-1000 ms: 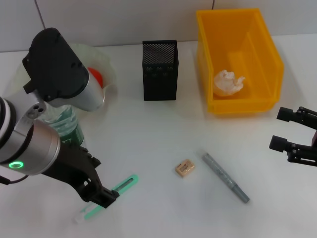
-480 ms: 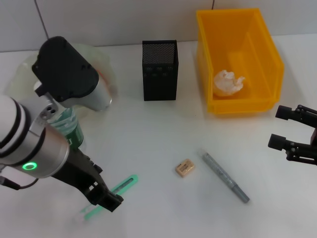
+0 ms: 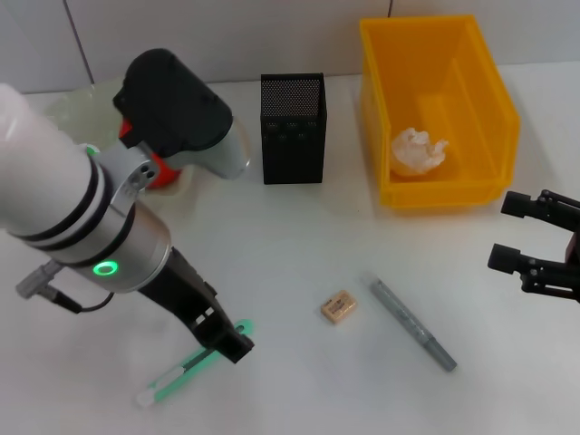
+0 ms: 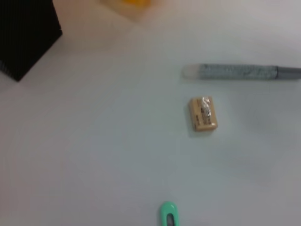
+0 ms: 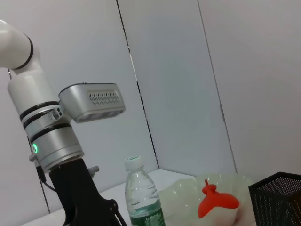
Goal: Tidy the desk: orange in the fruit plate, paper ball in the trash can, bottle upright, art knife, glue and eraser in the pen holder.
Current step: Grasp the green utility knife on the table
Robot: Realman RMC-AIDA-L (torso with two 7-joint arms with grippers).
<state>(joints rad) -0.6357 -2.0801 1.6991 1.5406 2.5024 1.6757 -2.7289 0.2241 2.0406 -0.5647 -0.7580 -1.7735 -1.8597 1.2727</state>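
The work lies on a plain white desk [image 3: 272,245] set against a pale panelled wall with dark vertical seams. Taking the black mesh pen holder [image 3: 293,128] at the back of the desk as the landmark: the yellow trash can [image 3: 439,109] stands just to its right, with the crumpled paper ball [image 3: 418,150] already lying inside. To the holder's left sits the translucent fruit plate [image 5: 202,195], holding an orange-red piece of fruit [image 5: 217,201]. In the right wrist view a clear bottle [image 5: 143,197] with a green label stands upright near the plate, on the side away from the holder.

In front of the holder, toward the robot, the tan eraser [image 3: 337,307] lies flat on the bare desk. The grey glue stick [image 3: 412,323] rests just to the eraser's right, angled and not touching it. The green art knife [image 3: 186,366] lies well in front and left of the holder, also flat on the desk.

The left gripper [image 3: 234,345] is low over the end of the knife nearest the eraser; its fingers are parted and do not have hold of the knife. The right gripper [image 3: 530,240] hovers in front of the trash can, far right of the holder, its fingers spread apart and holding nothing.
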